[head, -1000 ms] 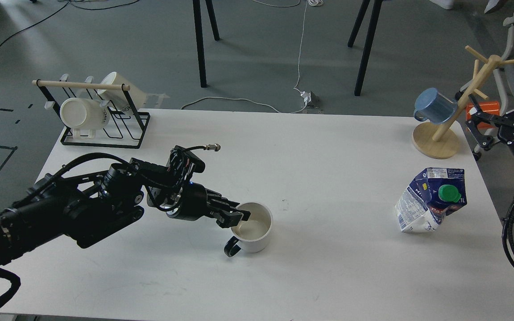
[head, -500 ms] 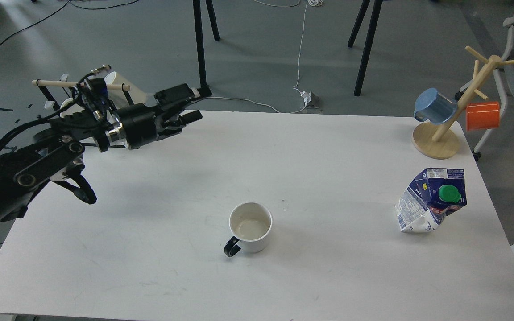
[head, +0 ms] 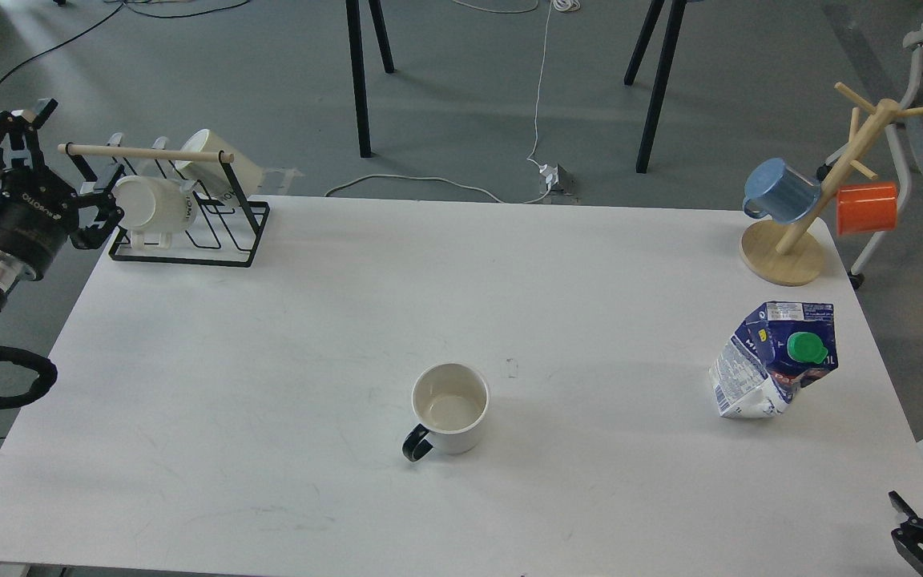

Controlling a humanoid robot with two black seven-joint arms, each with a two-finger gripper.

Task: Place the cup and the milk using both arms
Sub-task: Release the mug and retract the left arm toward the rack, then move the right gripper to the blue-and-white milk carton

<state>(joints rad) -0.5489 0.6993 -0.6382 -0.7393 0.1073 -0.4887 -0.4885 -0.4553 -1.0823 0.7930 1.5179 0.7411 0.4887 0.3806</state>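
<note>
A white cup (head: pixel 449 405) with a black handle stands upright at the table's front middle, and nothing touches it. A blue and white milk carton (head: pixel 774 361) with a green cap stands dented at the right side of the table. My left gripper (head: pixel 49 172) is open and empty off the table's far left edge, next to the black rack and far from the cup. My right gripper (head: pixel 906 529) shows only partly at the bottom right corner, with its fingers apart and empty, below the carton.
A black wire rack (head: pixel 189 232) with a wooden bar holds two white cups at the back left. A wooden mug tree (head: pixel 782 252) at the back right carries a blue cup (head: pixel 782 191) and an orange cup (head: pixel 866 208). The white table (head: pixel 269 361) spans the view.
My left gripper let go of the white cup and pulled back up and left, off the table's edge. My right gripper left the far right side and now shows at the bottom right corner.
</note>
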